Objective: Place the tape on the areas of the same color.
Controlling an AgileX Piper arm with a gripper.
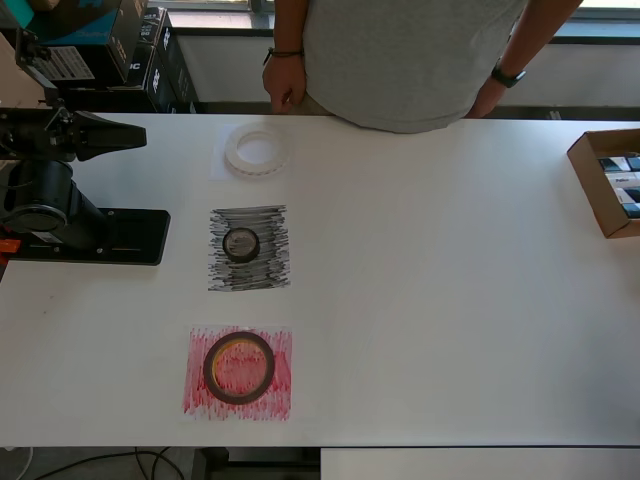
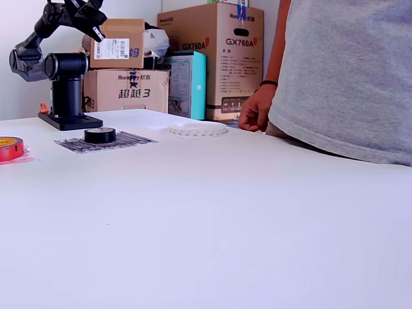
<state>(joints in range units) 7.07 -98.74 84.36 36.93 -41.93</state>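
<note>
The small black tape roll [image 1: 241,244] lies on the black scribbled patch [image 1: 270,272]. The dark red ring [image 1: 239,367] with its yellowish core lies on the red scribbled patch [image 1: 200,400]. The wide white ring [image 1: 257,150] lies on the plain white patch [image 1: 222,170] near the far edge. My gripper [image 1: 138,139] is folded back over the arm's base at the overhead view's left, apart from all the rolls, shut and empty. In the exterior view the gripper [image 2: 95,27] is raised at top left, with the black roll [image 2: 100,134], white ring [image 2: 197,129] and red ring [image 2: 9,148] on the table.
A person [image 1: 410,60] stands at the table's far edge with both hands near it. The arm's black base plate [image 1: 100,237] sits at the overhead view's left. An open cardboard box [image 1: 608,182] sits at the right edge. Cardboard boxes [image 2: 212,58] are stacked behind the table.
</note>
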